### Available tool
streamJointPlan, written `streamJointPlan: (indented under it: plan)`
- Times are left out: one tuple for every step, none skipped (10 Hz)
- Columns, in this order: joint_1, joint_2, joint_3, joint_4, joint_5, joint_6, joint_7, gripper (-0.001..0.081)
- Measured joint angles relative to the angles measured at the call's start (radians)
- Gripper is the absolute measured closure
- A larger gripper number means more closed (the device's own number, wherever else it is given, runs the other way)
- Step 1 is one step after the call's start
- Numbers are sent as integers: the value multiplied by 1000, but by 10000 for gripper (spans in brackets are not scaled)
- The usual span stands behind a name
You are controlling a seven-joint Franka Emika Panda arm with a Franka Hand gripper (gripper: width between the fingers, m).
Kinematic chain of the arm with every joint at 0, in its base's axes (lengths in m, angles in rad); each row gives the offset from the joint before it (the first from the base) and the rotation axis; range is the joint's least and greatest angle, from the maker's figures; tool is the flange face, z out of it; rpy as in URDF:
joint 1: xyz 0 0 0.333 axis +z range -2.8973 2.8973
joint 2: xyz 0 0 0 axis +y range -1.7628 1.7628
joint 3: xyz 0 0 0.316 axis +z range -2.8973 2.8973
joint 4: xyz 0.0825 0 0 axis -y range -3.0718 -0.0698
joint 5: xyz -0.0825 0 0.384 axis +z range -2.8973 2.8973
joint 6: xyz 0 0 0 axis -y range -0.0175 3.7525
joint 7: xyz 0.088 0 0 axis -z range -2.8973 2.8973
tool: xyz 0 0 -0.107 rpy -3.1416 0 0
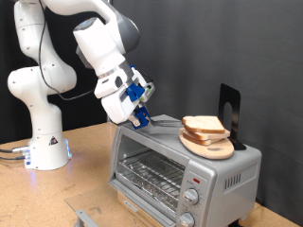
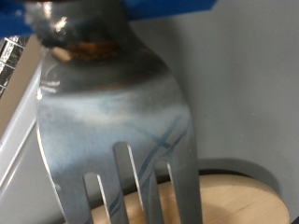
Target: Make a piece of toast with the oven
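The silver oven (image 1: 156, 172) stands at the exterior view's lower right with its glass door folded down open and the wire rack showing inside. On its top lies a round light-wood board (image 1: 216, 149) with a stack of bread slices on it. My gripper (image 1: 142, 114) hovers over the oven's top at the board's left and is opening around a metal fork (image 1: 163, 120), whose tines point at the bread. In the wrist view the fork (image 2: 112, 112) fills the picture, with the board's edge (image 2: 243, 198) behind its tines.
A black upright stand (image 1: 229, 108) rises behind the board on the oven top. Two round knobs (image 1: 193, 197) and a red light (image 1: 196, 179) sit on the oven's front right. The robot's white base (image 1: 45, 142) stands at the left, and the oven door's grey handle is at the bottom edge.
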Motion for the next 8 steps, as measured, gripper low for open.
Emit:
streamJointPlan:
  plan:
    - [0, -4, 0, 0, 6, 2, -4, 340]
    - [0, -8, 0, 0, 13, 5, -8, 340]
    - [0, -12, 0, 0, 17, 8, -11, 340]
    - [0, -15, 0, 1, 18, 10, -11, 340]
    - [0, -18, 0, 1, 18, 10, -11, 340]
    - [0, -20, 0, 1, 18, 10, -11, 340]
    - [0, -22, 0, 1, 18, 10, -11, 340]
    - [0, -23, 0, 1, 18, 12, -11, 341]
